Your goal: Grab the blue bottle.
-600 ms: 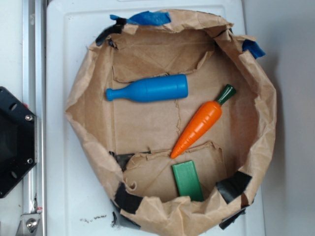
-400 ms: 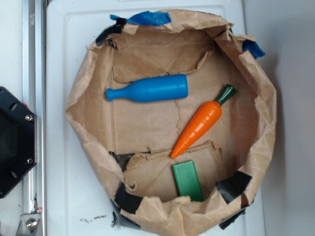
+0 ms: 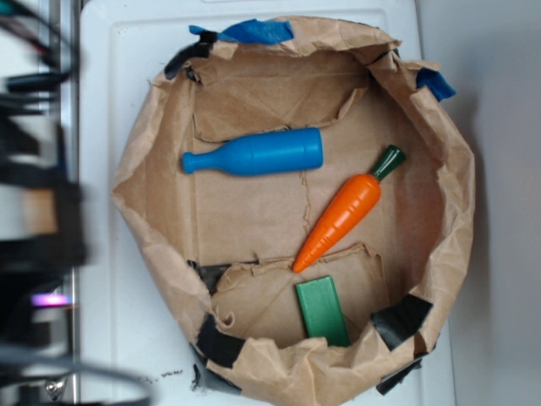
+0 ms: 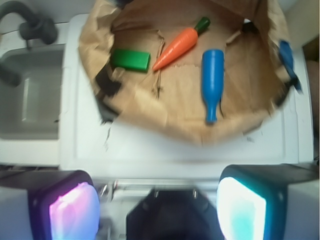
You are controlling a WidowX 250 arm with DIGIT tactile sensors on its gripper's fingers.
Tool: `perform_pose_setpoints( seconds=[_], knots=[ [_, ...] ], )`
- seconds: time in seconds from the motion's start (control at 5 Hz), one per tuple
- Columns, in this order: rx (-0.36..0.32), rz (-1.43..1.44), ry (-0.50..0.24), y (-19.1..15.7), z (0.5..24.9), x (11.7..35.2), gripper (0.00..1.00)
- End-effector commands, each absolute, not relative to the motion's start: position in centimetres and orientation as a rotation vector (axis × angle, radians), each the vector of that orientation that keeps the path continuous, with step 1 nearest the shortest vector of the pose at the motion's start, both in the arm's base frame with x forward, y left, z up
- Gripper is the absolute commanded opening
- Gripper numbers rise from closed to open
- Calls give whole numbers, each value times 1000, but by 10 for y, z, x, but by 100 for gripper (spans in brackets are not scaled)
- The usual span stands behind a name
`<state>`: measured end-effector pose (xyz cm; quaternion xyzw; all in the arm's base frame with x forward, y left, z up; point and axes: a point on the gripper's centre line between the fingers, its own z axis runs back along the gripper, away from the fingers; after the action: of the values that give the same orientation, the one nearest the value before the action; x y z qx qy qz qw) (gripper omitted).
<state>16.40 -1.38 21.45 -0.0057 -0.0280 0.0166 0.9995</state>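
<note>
The blue bottle (image 3: 254,154) lies on its side inside a brown paper-lined basin (image 3: 139,194), neck pointing left, body to the right. In the wrist view the blue bottle (image 4: 212,80) lies with its neck toward me. My gripper (image 4: 157,212) is open, its glowing pads wide apart with nothing between them, hovering over the white surface outside the paper rim (image 4: 150,122). In the exterior view my arm (image 3: 38,211) is a dark motion-blurred shape at the left edge, well left of the bottle.
An orange carrot (image 3: 347,216) lies diagonally right of the bottle and a green block (image 3: 322,309) sits near the front wall. Blue tape scraps (image 3: 254,31) and black tape (image 3: 401,320) mark the rim. A grey sink (image 4: 30,95) is at the wrist view's left.
My arm has swept into the exterior view at the left edge, blurred by motion, covering the black base there. Bottle, carrot and block have not moved.
</note>
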Motion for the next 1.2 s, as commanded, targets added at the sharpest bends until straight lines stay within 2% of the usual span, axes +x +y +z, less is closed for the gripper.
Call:
perform_pose_setpoints(
  seconds=[0.0, 0.2, 0.4, 0.6, 0.8, 1.0],
  knots=[
    [49, 81, -89, 0, 195, 231, 100],
    [54, 38, -58, 14, 169, 245, 100],
    [38, 28, -27, 34, 131, 263, 100],
    [-51, 31, -22, 47, 89, 237, 100],
    [8, 14, 0, 49, 48, 199, 100],
    [35, 22, 23, 52, 29, 180, 100]
  ],
)
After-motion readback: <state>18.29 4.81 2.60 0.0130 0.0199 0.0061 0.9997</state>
